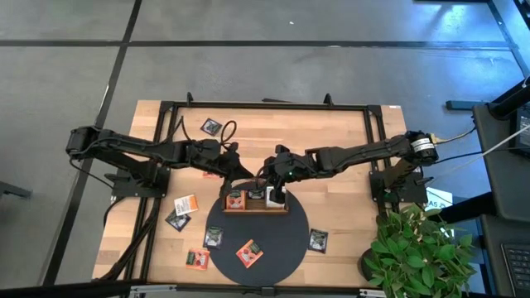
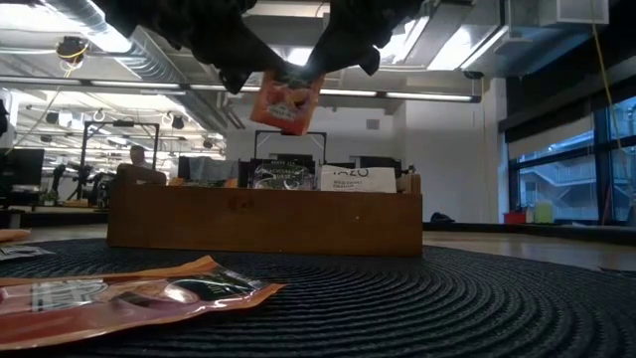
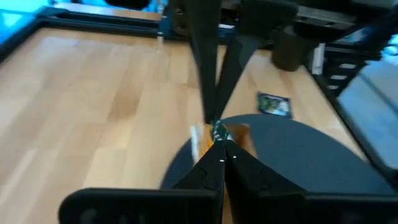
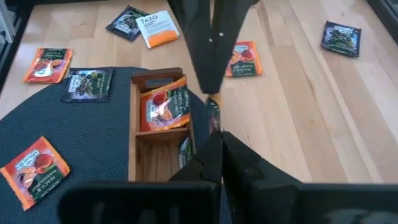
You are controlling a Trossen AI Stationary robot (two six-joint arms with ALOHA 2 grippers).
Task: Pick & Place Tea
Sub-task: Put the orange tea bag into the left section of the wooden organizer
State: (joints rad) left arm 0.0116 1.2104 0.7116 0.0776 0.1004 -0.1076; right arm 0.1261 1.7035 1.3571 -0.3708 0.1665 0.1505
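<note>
An orange-red tea sachet point(image 2: 286, 99) hangs in the air above the long wooden tray point(image 2: 268, 214), which stands on the round dark mat point(image 1: 273, 240). My left gripper point(image 1: 248, 176) and my right gripper point(image 1: 265, 175) meet over the tray, both shut on this sachet. Both wrist views show it edge-on between the two pairs of fingertips point(image 3: 217, 132) point(image 4: 213, 115). In the tray an orange sachet point(image 4: 163, 107) fills one end compartment; a black one point(image 2: 283, 175) and a white one point(image 2: 358, 179) stand in the others. My left gripper pinches the sachet's upper edge near its left corner point(image 2: 264, 80) between its two fingers, slanting down from the table's left. The sachet hangs tilted below, clear of the tray. My right gripper pinches the same sachet at its upper right corner point(image 2: 318, 80) between its two fingers, slanting down from the table's right. Its fingertips stand right against those of my left gripper.
Loose sachets lie around: black point(image 1: 211, 127) at the far side, white point(image 1: 185, 204), black point(image 1: 177, 218) and orange point(image 1: 197, 259) at the left, black point(image 1: 214, 237) and orange point(image 1: 249, 252) on the mat, black point(image 1: 318, 240) at the right. A potted plant point(image 1: 414, 248) stands at the near right corner.
</note>
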